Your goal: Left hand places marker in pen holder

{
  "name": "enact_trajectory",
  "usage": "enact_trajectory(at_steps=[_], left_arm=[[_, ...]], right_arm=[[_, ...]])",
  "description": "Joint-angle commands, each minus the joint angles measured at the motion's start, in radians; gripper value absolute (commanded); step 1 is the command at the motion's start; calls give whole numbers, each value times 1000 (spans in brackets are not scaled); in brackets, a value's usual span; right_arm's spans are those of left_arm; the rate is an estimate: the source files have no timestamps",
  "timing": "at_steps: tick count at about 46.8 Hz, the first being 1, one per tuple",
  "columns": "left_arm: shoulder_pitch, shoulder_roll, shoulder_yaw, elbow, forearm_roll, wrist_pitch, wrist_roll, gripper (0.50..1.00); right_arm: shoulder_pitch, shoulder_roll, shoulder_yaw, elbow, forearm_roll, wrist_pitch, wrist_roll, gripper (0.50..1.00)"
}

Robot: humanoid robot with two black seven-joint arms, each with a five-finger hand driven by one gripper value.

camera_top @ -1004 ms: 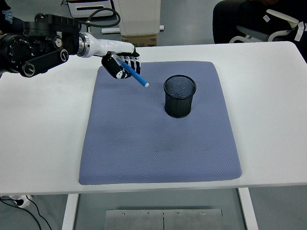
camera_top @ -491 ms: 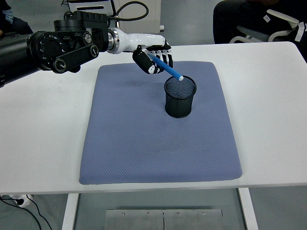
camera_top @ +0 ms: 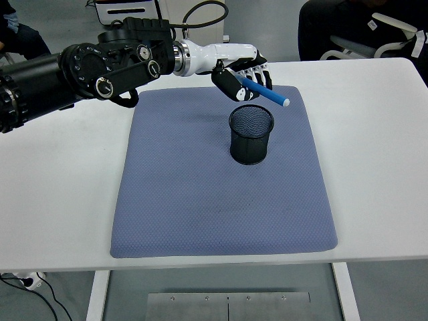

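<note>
Just pen holder [camera_top: 251,136] (mat [camera_top: 180,200] otherwise bare) below marker [camera_top: 267,95]

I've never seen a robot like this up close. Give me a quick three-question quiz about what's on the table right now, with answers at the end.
1. True or false: the blue marker is already standing inside the black mesh pen holder.
2. Multiple choice: what lies under the pen holder? A) a wooden tray B) a blue-grey mat C) a stack of paper
3. Fill in: the marker is gripped by the robot's ____ hand.

Key
1. False. It is held tilted in the air, its pale tip past the holder's far right rim.
2. B.
3. Left; no right hand is in view.
</note>
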Motion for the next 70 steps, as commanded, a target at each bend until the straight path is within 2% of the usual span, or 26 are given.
enact_trajectory(at_steps=[1,18,31,35,58,68,70], left_arm=[[1,-11,0,-5,-50,0,2,500],[29,-45,-1,-23,-252,0,26,500],[58,-45,-1,-62,-386,6,34,500],[63,-46,-1,-63,-410,6,51,500],[130,-37,-12,-65,-522,8,46,500],[159,-39,-51,-66,-524,12,48,555],[161,-37,-52,-66,-524,12,48,578]], right_arm=[[0,0,0,0,0,0,0,1000],[0,0,0,0,0,0,0,1000],[0,0,0,0,0,0,0,1000],[0,0,0,0,0,0,0,1000],[0,0,0,0,0,0,0,1000],[0,0,0,0,0,0,0,1000],[0,0,0,0,0,0,0,1000]])
